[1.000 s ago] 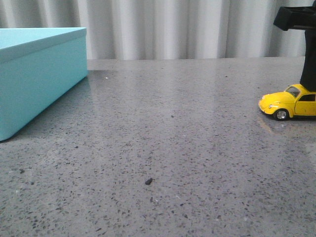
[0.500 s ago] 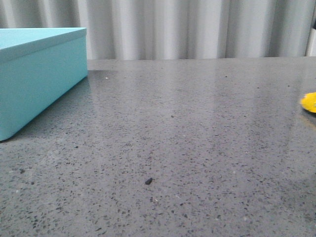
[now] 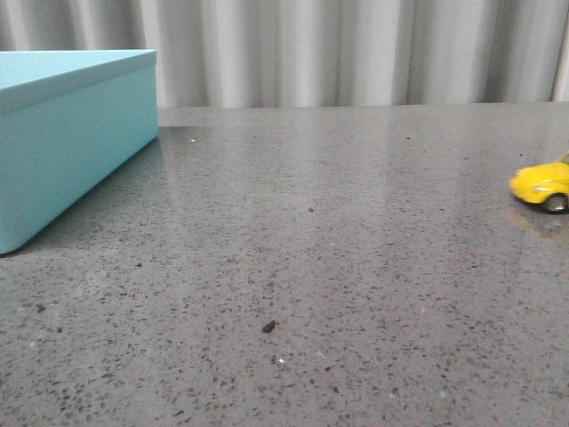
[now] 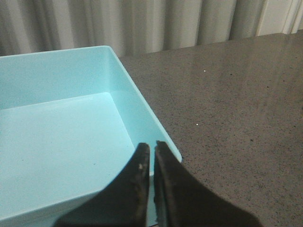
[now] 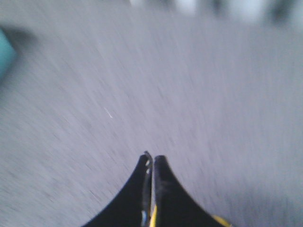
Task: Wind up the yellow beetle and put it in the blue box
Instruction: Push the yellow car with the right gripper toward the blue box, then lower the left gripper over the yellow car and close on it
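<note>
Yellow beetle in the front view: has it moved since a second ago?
Yes. The yellow beetle now sits further left, partly cut by the frame edge, nearer to the blue box, which has stayed put.

Table: polished speckled grey stone look, you get soft sheen and faint reflections off it, smooth in front of the left gripper. Box: matt turquoise, smooth walls and floor, looks like card or plastic, can't tell which; it sits right under and ahead of the left tips. Beetle: glossy yellow paint, dark rubbery tyre. Both grippers' fingers: black, matt, slightly scuffed at the tips. Right gripper: same black finish, view too blurred for texture. Curtain: matt pale cloth, pleated.
</note>
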Available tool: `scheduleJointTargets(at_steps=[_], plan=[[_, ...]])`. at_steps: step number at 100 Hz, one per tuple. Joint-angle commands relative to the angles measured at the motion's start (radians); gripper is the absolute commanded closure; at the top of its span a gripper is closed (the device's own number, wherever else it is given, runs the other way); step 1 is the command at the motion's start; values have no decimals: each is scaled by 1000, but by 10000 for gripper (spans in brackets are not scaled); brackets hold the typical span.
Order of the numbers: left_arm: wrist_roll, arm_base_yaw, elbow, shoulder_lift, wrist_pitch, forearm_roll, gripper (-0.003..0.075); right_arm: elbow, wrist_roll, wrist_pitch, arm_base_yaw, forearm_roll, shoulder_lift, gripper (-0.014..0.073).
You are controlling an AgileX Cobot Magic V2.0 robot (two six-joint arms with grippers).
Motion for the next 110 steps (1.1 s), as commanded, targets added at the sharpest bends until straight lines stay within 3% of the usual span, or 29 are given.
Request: scheduleJointTargets(at_steps=[1, 25, 47, 65, 79, 90, 101, 110], plan=[[-7, -6, -26, 15, -70, -15, 741, -33, -48, -86, 42, -12, -114, 645], [28, -6, -26, 75, -70, -15, 741, 35, -120, -88, 61, -47, -340, 645], [102, -6, -53, 184, -69, -15, 741, 209, -215, -110, 61, -64, -551, 645], [274, -6, -177, 306, -36, -15, 741, 331, -215, -118, 61, -65, -639, 645], [355, -6, -336, 446, 71, -3, 737, 380, -215, -143, 63, -65, -671, 645], [465, -6, -473, 570, 205, 1, 650, 392, -215, -152, 81, -64, -682, 645], [550, -6, -598, 706, 373, 4, 456, 397, -215, -155, 107, -64, -686, 645], [573, -11, -682, 796, 468, 32, 358, 397, -215, -155, 122, -66, -686, 645]])
